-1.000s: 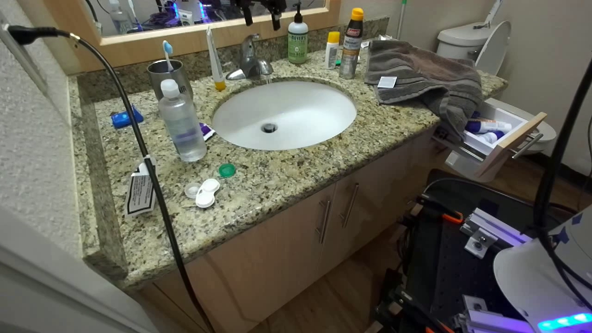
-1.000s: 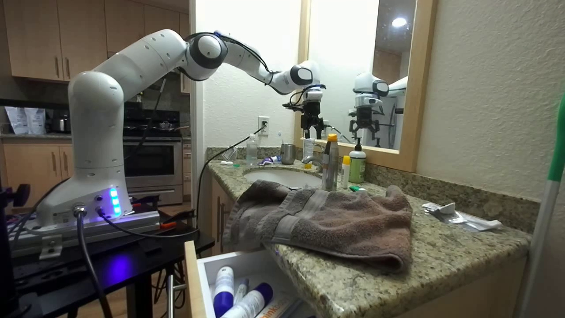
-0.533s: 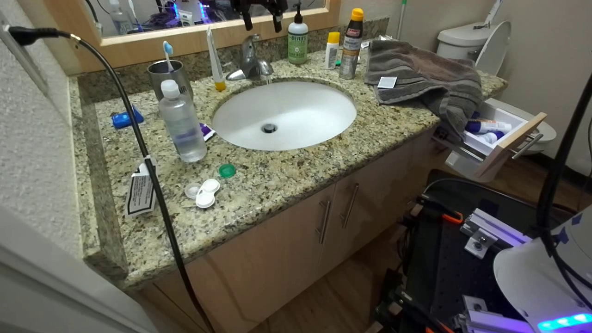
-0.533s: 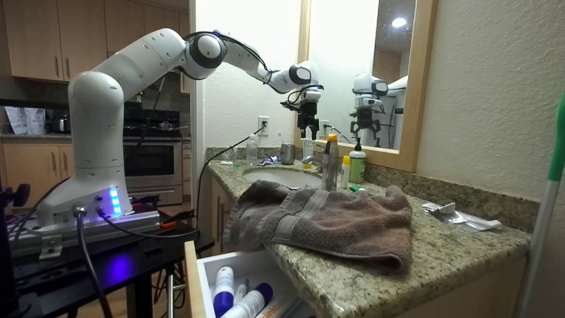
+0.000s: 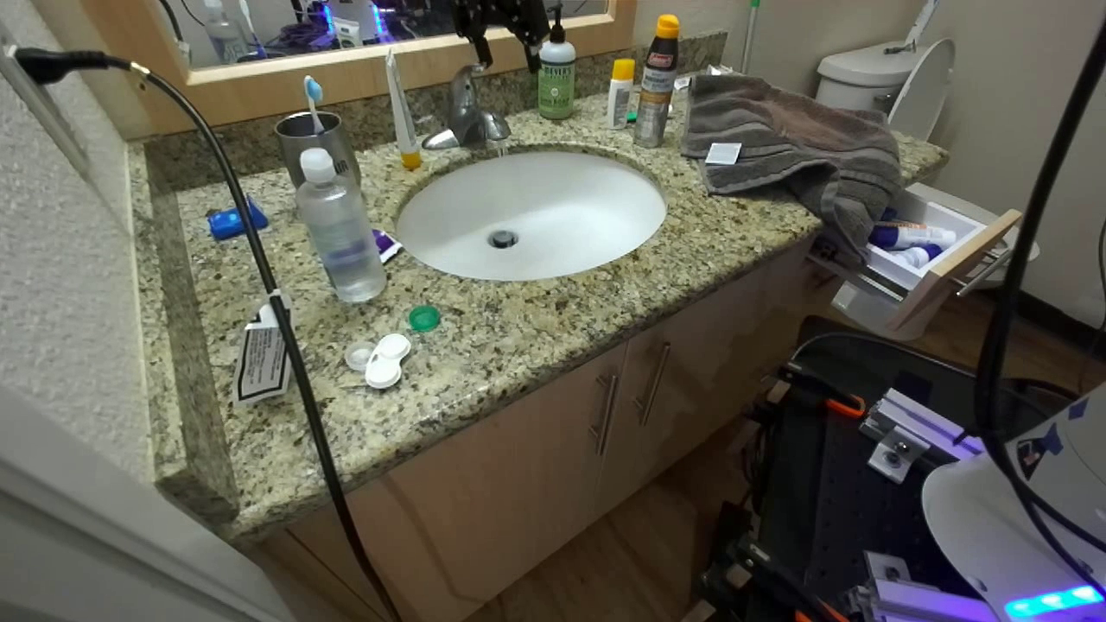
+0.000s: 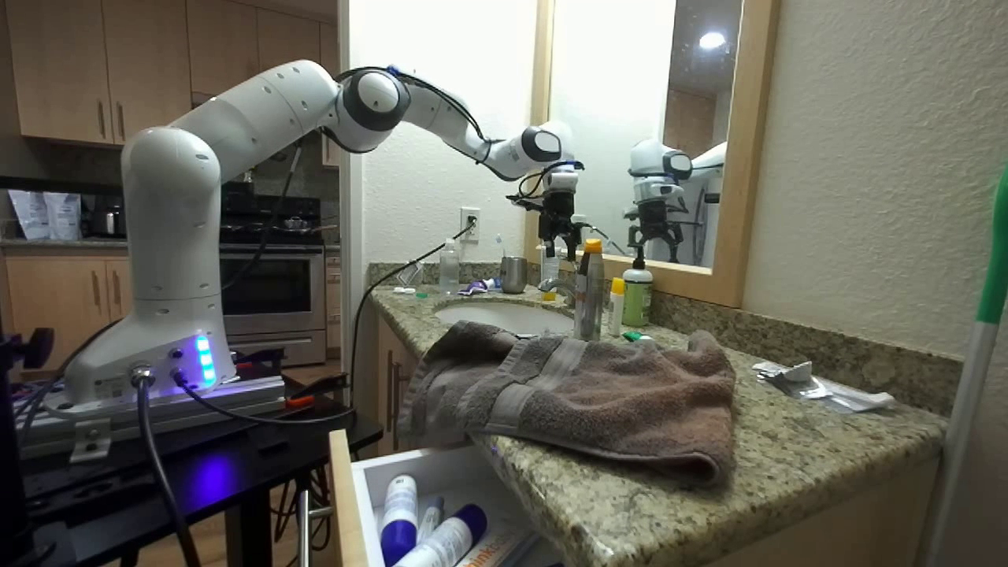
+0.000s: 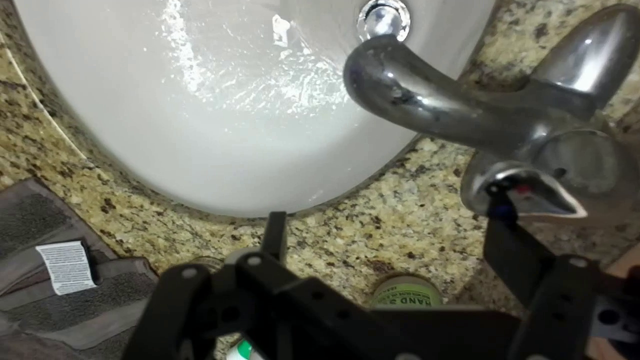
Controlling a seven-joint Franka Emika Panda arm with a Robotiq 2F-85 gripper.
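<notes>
Speckled countertop with one sink, one soap bottle and, near one faucet, one widely spread gripper.

One arm carries one claw with two fingers. One counter holds one sink, one faucet and one towel. It also bears one clear bottle, one green pump bottle and one small yellow-capped bottle, three bottles altogether. Then come one spray can, one white tube, one metal cup and, in the cup, one toothbrush. At the near left are one lens case and two loose caps, a green and a pale. There is one blue packet and one purple packet, making two. One drawer shows at least two purple-capped containers. The cabinet front has two bar handles; at the far side are one mirror and one toilet.
</notes>
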